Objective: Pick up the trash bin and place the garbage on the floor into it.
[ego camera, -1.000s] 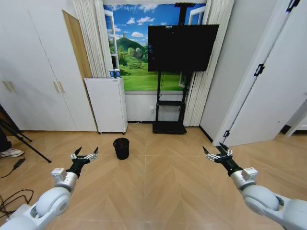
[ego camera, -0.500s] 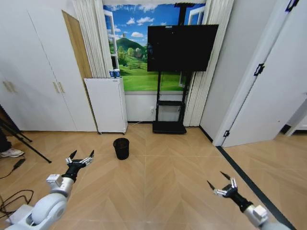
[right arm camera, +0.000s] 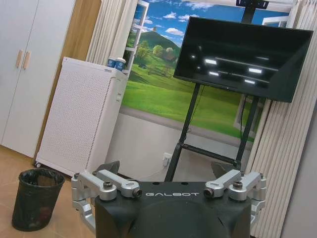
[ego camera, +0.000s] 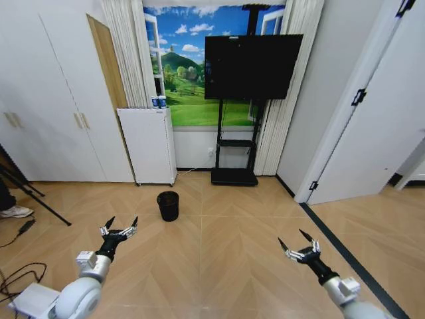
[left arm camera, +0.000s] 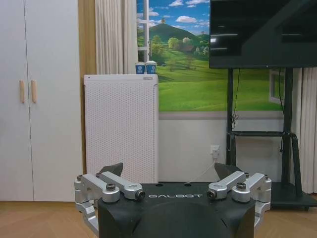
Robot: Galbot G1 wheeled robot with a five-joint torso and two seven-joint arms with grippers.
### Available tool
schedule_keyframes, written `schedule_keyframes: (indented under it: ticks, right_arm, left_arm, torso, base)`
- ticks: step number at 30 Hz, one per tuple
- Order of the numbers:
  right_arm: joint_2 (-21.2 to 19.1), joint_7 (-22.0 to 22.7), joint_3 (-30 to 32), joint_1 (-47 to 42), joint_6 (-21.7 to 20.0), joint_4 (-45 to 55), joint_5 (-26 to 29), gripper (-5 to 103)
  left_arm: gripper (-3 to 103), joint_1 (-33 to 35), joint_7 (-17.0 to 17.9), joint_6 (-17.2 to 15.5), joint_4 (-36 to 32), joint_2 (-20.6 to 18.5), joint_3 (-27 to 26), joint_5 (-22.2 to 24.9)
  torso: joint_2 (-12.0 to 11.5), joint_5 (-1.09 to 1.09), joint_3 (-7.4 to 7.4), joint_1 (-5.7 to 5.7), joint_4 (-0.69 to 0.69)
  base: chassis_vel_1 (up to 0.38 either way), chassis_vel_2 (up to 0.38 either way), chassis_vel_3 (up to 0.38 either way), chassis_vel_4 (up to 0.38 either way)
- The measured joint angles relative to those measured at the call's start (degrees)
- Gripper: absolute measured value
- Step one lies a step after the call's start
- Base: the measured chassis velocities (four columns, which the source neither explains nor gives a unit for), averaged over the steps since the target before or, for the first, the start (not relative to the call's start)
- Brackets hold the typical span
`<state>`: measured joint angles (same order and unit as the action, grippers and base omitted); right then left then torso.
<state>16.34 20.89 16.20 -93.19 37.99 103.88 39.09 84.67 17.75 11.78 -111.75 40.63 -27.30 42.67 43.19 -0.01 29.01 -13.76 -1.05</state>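
Risk, as I judge it: the trash bin (ego camera: 168,205) is light mesh standing free on the wood floor, so a fast or off-centre reach could tip it or skid it away, and it sits well beyond both arms. Left gripper (ego camera: 120,230) is nearer than the bin and to its left, fingers spread wide, holding nothing; right gripper (ego camera: 297,248) is nearer than the bin and well to its right, likewise wide open and empty. Behind the bin stand the white perforated cabinet (ego camera: 147,145) and the TV stand (ego camera: 235,175); I see no litter near the bin.
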Motion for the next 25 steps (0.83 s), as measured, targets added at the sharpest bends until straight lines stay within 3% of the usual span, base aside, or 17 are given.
schedule_keyframes:
  ticks: [3,5,8,25]
  right_arm:
    - [-1.5,0.4,-0.3,1.3,-0.2,0.5,1.2,100]
    - [-2.1,2.4,-0.8,1.9,-1.5,1.0,1.3,100]
    - [-2.2,2.8,-0.9,1.9,-1.7,1.0,1.2,100]
    - [-2.1,2.8,-0.9,1.9,-1.7,0.9,1.0,100]
  left_arm:
    - [100,0.0,0.2,-0.3,-0.1,0.1,0.0,0.0]
    - [100,0.3,1.3,-3.0,-0.3,0.1,-0.7,0.0]
    - [100,0.3,1.4,-3.4,-0.3,0.0,-0.8,0.0]
    - [100,0.3,1.5,-3.4,-0.4,0.0,-0.9,0.0]
  torso:
    - [0.0,-0.02,0.00,0.00,-0.01]
    - [0.0,0.02,0.00,0.00,-0.04]
    - [0.0,0.02,0.00,0.00,-0.04]
    - [0.0,0.01,0.00,0.00,-0.03]
  base:
    - [0.000,0.000,0.000,0.000]
    - [0.000,0.000,0.000,0.000]
    - [0.000,0.000,0.000,0.000]
    - [0.000,0.000,0.000,0.000]
